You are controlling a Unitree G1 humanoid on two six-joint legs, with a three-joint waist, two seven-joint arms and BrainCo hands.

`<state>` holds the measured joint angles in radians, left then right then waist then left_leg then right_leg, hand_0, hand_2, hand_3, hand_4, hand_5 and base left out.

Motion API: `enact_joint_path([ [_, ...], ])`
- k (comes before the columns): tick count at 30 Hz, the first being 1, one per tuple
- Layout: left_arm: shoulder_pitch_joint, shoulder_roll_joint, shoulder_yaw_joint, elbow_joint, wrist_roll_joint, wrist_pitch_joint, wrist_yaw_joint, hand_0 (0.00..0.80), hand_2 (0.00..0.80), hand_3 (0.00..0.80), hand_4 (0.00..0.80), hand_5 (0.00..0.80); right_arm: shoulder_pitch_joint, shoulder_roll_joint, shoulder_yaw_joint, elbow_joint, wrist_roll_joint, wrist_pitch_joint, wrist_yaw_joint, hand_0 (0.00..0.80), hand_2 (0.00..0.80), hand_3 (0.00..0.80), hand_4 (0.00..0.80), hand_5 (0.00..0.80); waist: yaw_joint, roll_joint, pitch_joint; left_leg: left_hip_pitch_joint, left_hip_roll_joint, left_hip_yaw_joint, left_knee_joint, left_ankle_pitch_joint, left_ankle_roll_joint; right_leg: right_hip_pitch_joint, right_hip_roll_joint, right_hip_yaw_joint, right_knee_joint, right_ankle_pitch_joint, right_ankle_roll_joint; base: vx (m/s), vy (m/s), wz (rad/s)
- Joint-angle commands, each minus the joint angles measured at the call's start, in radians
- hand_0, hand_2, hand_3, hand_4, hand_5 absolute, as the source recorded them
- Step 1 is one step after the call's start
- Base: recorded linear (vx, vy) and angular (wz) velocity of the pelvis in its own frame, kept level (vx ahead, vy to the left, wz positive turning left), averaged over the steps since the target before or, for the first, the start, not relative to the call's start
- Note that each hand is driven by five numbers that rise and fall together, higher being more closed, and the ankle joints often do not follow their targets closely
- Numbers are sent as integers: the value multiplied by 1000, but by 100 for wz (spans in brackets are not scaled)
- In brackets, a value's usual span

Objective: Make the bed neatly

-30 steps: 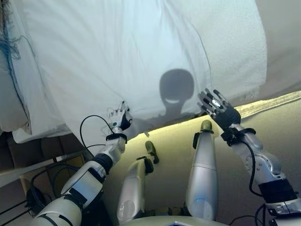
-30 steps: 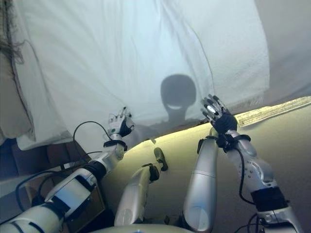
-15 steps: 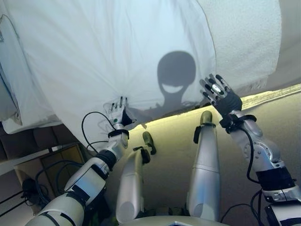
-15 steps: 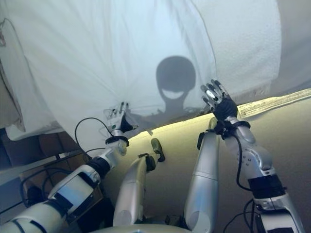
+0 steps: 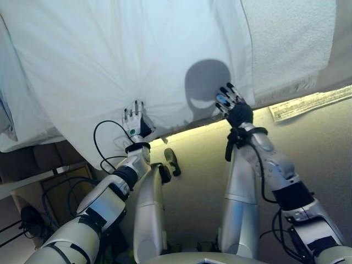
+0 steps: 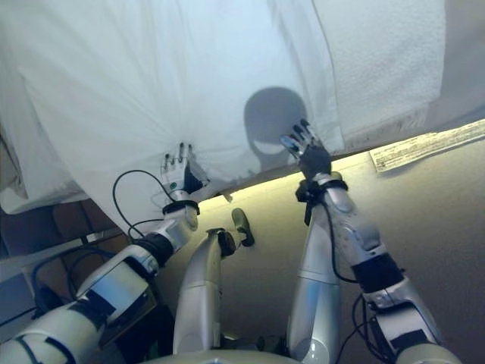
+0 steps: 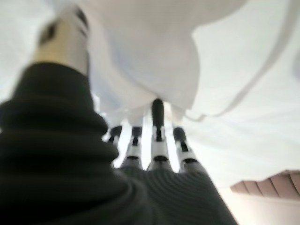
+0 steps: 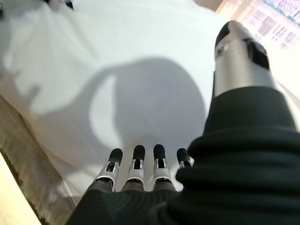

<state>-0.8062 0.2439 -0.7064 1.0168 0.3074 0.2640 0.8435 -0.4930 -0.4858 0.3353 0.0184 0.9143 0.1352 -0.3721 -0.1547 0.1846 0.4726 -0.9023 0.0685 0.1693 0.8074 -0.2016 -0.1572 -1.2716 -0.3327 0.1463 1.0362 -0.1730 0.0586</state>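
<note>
Since a second ago the right hand (image 5: 232,104) has swung in toward ten o'clock, fingers straight and spread over the white sheet's (image 5: 110,55) hanging edge. Left hand (image 5: 133,122) at its nine o'clock, fingers extended against bunched sheet folds; textured white blanket (image 5: 291,38) at two o'clock.

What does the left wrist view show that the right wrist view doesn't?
Only the left wrist view shows the left hand up close, its straight fingers against a hanging fold of the white bed sheet, plus a brown slatted piece in one corner. Only the right wrist view shows the right hand, open and short of the sheet, and the grey-brown textured mattress edge. Both share the same white sheet filling the frame.
</note>
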Motion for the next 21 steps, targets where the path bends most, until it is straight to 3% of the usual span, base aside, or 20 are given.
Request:
enact_joint_path([
  [1,-26,-12,22,75,-54,20,-5,800,800,800,800,800,-77,29,26,-35,-21,-31,-50,0,0,0,0,0,-57,-19,47,-175,35,29,37,215,63,-4,-38,57,-224,344,72,30,67,-3],
  [12,-62,4,7,79,-99,10,19,800,800,800,800,800,-125,14,57,-50,5,-24,-82,0,0,0,0,0,-80,-14,47,-155,78,50,10,222,57,-17,-40,60,-224,334,56,-2,17,0],
  [21,-24,2,1,97,-133,-66,4,800,800,800,800,800,-70,49,74,-75,-25,-43,-100,0,0,0,0,0,-77,-1,26,7,70,68,-92,236,51,128,-65,23,-305,316,50,29,10,-1],
])
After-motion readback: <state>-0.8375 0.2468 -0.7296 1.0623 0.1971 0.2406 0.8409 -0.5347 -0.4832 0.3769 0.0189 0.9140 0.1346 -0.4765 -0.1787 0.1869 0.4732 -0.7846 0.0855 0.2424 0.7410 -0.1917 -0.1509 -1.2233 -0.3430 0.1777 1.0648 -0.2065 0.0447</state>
